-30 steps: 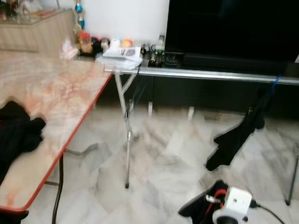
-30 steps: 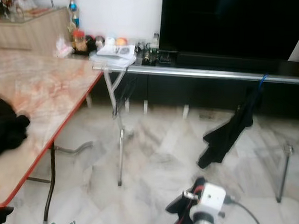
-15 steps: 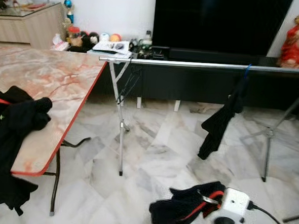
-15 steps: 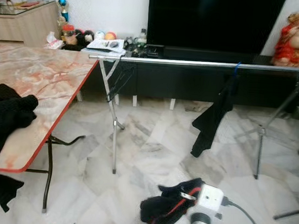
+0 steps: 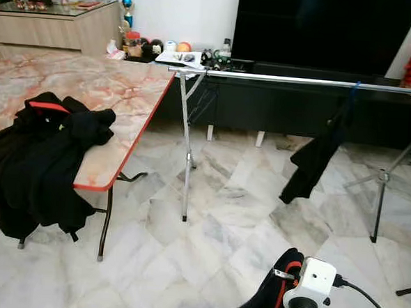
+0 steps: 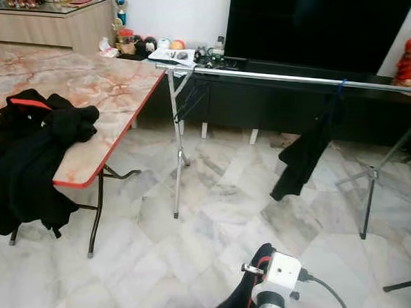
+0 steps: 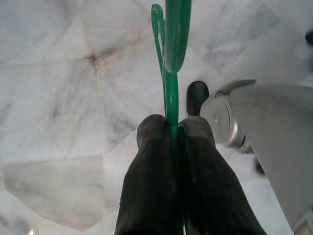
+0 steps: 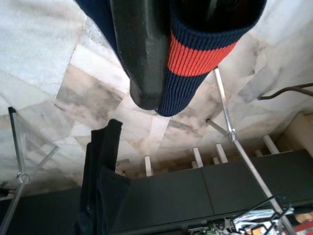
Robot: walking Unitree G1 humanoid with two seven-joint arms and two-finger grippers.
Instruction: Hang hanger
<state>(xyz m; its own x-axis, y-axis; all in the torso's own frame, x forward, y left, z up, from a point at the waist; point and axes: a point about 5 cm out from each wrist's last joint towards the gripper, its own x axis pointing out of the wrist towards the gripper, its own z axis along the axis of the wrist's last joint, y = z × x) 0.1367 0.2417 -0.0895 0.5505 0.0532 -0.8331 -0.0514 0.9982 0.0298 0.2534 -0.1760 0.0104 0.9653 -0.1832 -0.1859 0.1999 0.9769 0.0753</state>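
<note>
Green hanger (image 7: 171,54) pinched in left gripper (image 7: 173,134), right gripper (image 8: 146,93) clamped on dark garment (image 8: 205,39), frame bottom; carry step, next approach rail (image 5: 301,80) upper right.

Marble floor (image 5: 208,231), pink table (image 5: 91,91)

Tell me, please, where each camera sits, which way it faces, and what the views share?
Eye views: head, forward and down at the rail, table; right arm shows.
Left wrist: down its fingers shut on the green hanger.
Right wrist: past a finger and striped cuff.
Shared: hanging dark garment, marble floor.
</note>
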